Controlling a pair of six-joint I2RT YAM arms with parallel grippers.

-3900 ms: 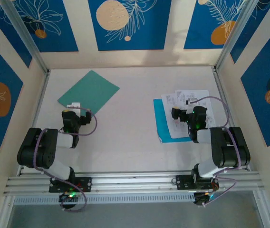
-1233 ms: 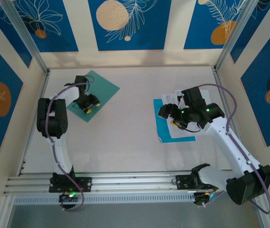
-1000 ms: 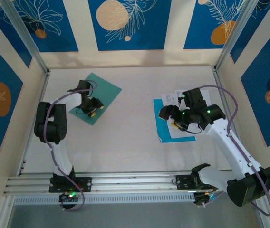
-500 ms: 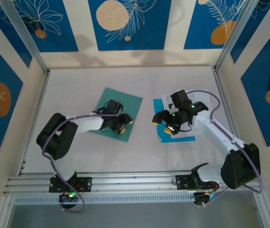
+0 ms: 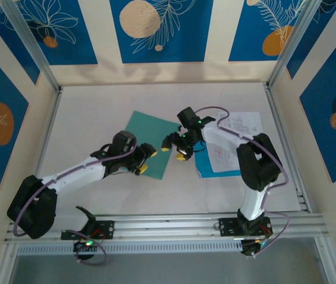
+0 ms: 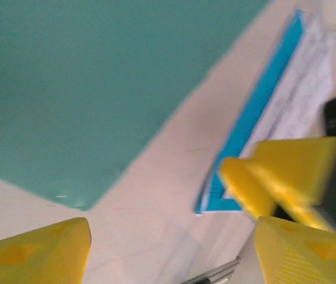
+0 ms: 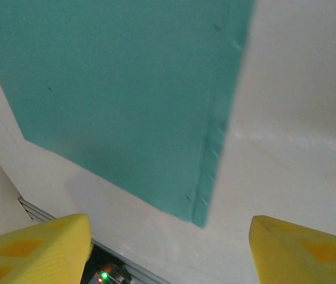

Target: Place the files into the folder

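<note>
**Catch the top leaf only, at the corner both tools face**

The bench [image 5: 97,109] carries everything flat. The teal folder [image 5: 150,133] lies closed, directly ahead of both tools, and its near corner sits between them. The files [image 5: 236,133] rest on a blue sheet [image 5: 202,163], behind the right tool [image 5: 174,152] on its side away from the folder, and nothing holds them yet. The left tool [image 5: 146,160] hovers at the folder's near edge with its fingers spread wide and empty. The right tool is likewise spread and empty, and its wrist view looks down on the folder's corner, midway between its fingertips.

The step in hand looks like opening the folder. That wrist view shows a doubled line along the folder's edge, probably the two leaves. To do this well, the right tool should come in low and shallow at that edge, so one finger slides under the upper leaf alone. Meanwhile the left tool presses the lower leaf to the bench, so the card neither skates nor lifts whole
</note>
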